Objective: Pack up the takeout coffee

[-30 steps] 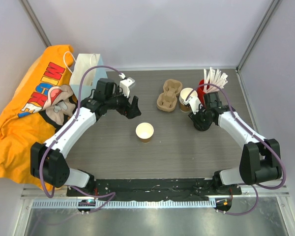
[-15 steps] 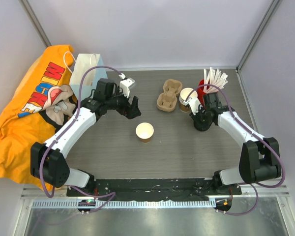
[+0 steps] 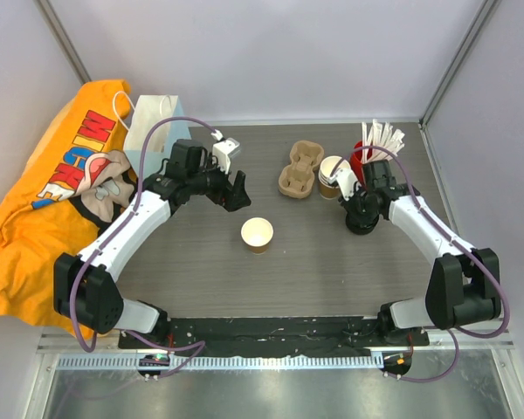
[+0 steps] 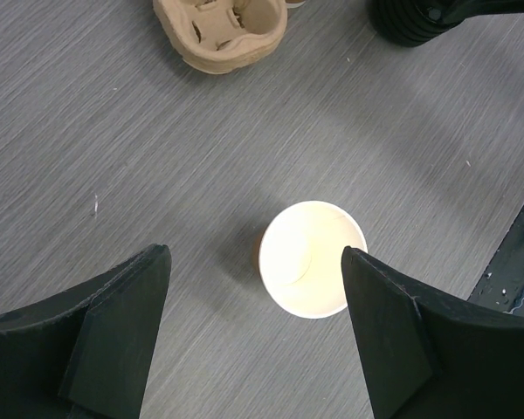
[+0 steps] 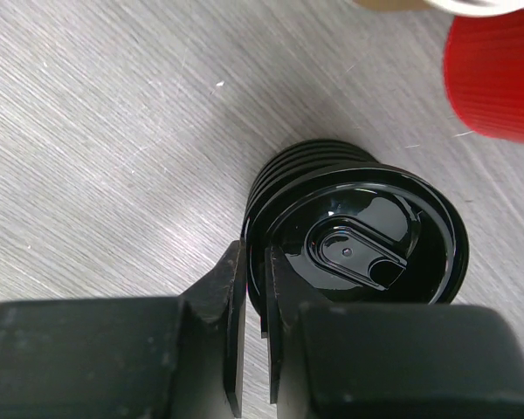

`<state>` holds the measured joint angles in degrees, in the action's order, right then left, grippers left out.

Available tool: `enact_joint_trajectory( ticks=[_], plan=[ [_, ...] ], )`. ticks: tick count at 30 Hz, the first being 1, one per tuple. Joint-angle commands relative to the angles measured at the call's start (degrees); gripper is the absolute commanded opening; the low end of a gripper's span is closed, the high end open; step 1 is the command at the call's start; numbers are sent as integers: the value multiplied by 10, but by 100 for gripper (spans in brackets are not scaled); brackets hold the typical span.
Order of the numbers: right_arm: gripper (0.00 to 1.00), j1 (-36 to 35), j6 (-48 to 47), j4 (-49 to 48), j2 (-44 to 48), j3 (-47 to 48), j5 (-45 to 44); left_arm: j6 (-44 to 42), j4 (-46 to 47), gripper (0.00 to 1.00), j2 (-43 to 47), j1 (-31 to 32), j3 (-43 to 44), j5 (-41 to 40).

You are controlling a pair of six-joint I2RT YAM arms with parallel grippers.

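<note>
We find the paper cup point(image 4: 313, 258) upright and lidless near the middle of the desk point(image 3: 201, 262), white inside. The left fingers point(image 4: 122, 323) stand wide apart above it and a little to its far left, touching nothing. To the cup's far right sits a stack of black lids point(image 5: 288, 170) (just beside a red cup), and the right fingers point(image 5: 231, 323) are pinched almost together on the rim of the top lid point(image 5: 367, 236). A pulp carrier point(image 3: 299, 169) lies beyond the cup.

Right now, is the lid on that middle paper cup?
No. The cup stands upright, open-topped, white inside showing; the right hand pinches a black lid elsewhere.
</note>
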<state>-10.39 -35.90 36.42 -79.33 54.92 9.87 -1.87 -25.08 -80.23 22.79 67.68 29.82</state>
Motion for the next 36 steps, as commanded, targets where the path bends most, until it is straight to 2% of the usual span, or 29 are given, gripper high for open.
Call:
enact_joint_trajectory(
  ticks=[1, 7, 8, 11, 15, 23, 25, 30, 33, 36],
  plan=[
    [13, -2, -4, 12, 18, 32, 1, 4, 17, 84, 21, -3, 18, 14],
    [13, 0, -14, 62, 27, 77, 21, -31, 17, 85, 35, -3, 20, 13],
    [13, 1, -15, 99, 30, 107, 43, -38, 18, 91, 43, -3, 23, 13],
    [13, 3, -22, 166, 36, 184, 113, -78, 34, 99, 56, -4, 27, -5],
    [13, 2, -35, 296, 27, 272, 210, -134, 26, 100, 56, -3, 48, 8],
    [13, -11, -101, 486, -70, 399, 376, -270, -15, 100, 53, -3, 80, 130],
    [13, -21, -102, 499, -87, 414, 392, -357, -72, 100, 46, -3, 93, 164],
    [13, -74, -89, 497, -124, 436, 396, -445, -174, 100, 23, 4, 149, 191],
    [13, -103, -83, 498, -142, 443, 408, -486, -203, 100, 12, 25, 163, 173],
    [13, -122, -76, 498, -145, 442, 404, -494, -207, 100, 5, 48, 174, 113]
  ],
)
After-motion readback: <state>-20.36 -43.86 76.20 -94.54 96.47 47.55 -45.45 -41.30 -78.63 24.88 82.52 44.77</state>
